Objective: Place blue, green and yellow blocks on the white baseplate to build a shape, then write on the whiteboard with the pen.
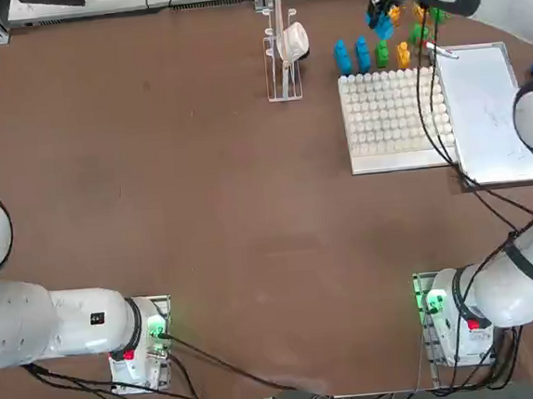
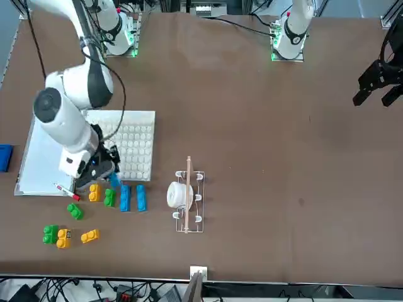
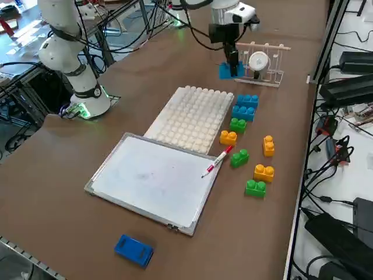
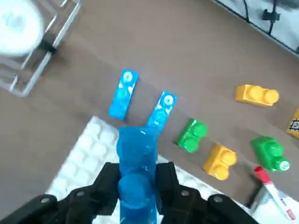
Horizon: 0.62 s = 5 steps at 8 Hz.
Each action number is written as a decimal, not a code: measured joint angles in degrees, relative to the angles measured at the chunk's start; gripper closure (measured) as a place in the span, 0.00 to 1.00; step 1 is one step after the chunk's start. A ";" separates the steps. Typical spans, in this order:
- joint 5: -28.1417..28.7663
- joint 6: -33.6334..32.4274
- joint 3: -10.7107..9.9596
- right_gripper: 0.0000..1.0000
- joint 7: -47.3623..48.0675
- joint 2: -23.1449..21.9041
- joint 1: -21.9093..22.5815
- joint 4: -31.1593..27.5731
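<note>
**Above the far edge of the white baseplate: a blue brick in transit**

Over the far right part of the counter, the right gripper point(image 4: 135, 196) is grasping a blue block point(image 4: 136, 172) by its two long side walls, studs facing toward the palm, and is holding it clear of the surface. The block is hanging near the white baseplate point(image 1: 386, 124), whose studs are bare. Two more blue blocks point(image 1: 352, 56), with green and yellow blocks point(image 3: 247, 157), are lying loose beyond the plate's far edge. The pen point(image 3: 217, 161) is resting across the far corner of the whiteboard point(image 3: 154, 178). The brick is probably light, rigid and smooth-walled; a flat pinch across opposite sides looks best, leaving the hollow underside free for pressing onto the studs. Slight tilt could prevent seating.
</note>
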 joint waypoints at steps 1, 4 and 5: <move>0.00 4.07 0.10 0.58 -4.00 -3.23 -0.03 -5.92; -0.11 12.87 0.59 0.58 -16.85 -12.01 -0.02 -21.29; -0.09 13.07 0.43 0.58 -22.53 -14.18 -0.12 -24.16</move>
